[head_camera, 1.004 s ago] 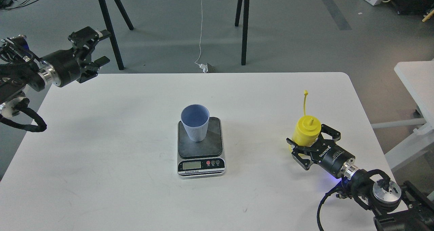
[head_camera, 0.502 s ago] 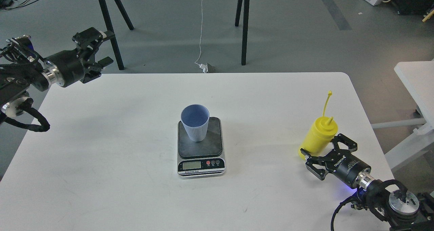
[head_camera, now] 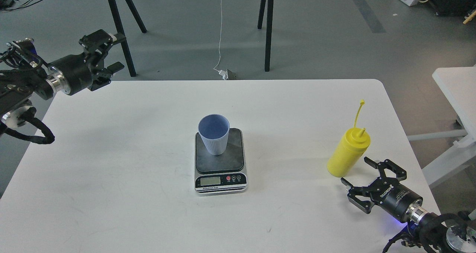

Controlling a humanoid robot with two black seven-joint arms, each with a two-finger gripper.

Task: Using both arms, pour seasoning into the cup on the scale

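The light blue ribbed cup point(head_camera: 214, 137) stands upright on the dark platform of the small scale point(head_camera: 220, 177) at the table's middle. The yellow seasoning bottle point(head_camera: 348, 151) stands upright on the table at the right, its cap strap sticking up. My right gripper point(head_camera: 362, 174) is open and empty, just below and right of the bottle, apart from it. My left gripper point(head_camera: 106, 54) is open and empty, raised above the table's far left corner.
The white table point(head_camera: 148, 164) carries only the scale, cup and bottle. Black trestle legs point(head_camera: 268, 26) and a white cable stand on the floor behind. Another white table point(head_camera: 455, 86) is at the right.
My right gripper has let go of the bottle and drawn back toward the lower right. The bottle stands free. My left arm has hardly moved.
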